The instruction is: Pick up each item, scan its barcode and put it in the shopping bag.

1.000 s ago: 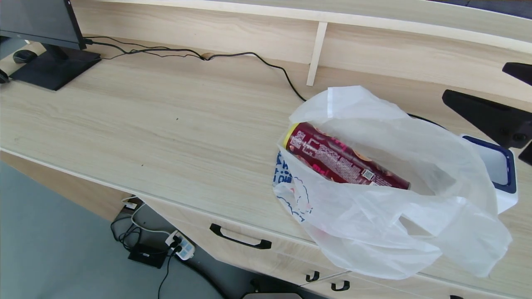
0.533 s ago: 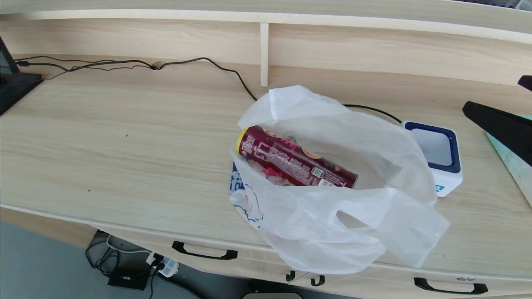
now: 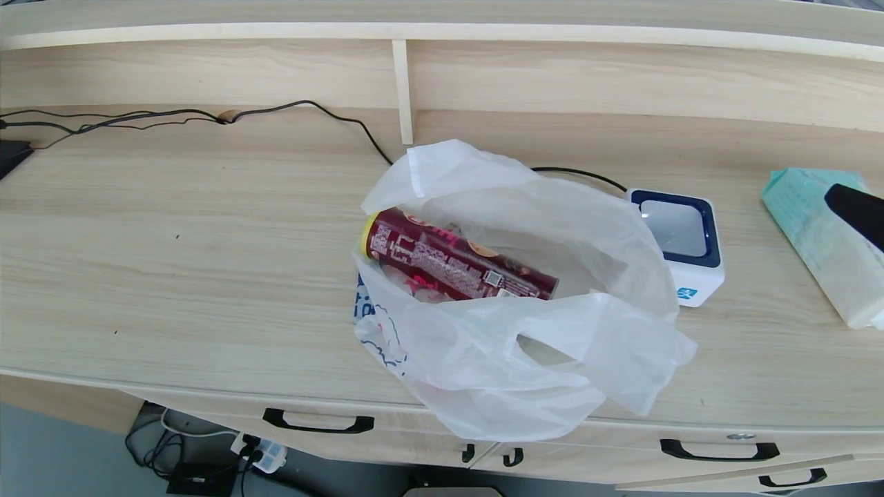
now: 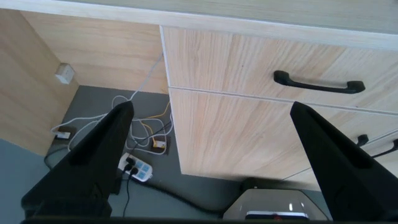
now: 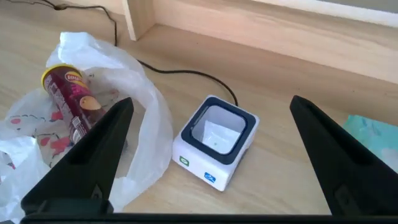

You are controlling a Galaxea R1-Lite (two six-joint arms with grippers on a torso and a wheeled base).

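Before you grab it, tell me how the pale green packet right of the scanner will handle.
The pale green packet looks soft-wrapped with creased film, so it will probably give under a squeeze. Lying flat, it seems unlikely to roll.

No word or number can be read with certainty. The red can [image 3: 456,266], lying in the shopping bag [image 3: 552,345], carries blocks of fine white print along its side, too small to read. It also has a small square code patch [image 3: 493,278] toward its 4 o'clock end. The bag's wall at its 9 o'clock side bears blue lettering [image 3: 366,310], crumpled and broken by folds. The scanner [image 3: 680,241], at 3 o'clock from the bag on the counter [image 3: 207,241], has a small blue mark [image 3: 687,293] on its white front face. The right wrist view shows a green mark [image 5: 184,161] on that face too. The teal packet [image 3: 808,228], farther out at 3 o'clock, shows only a faint pattern.
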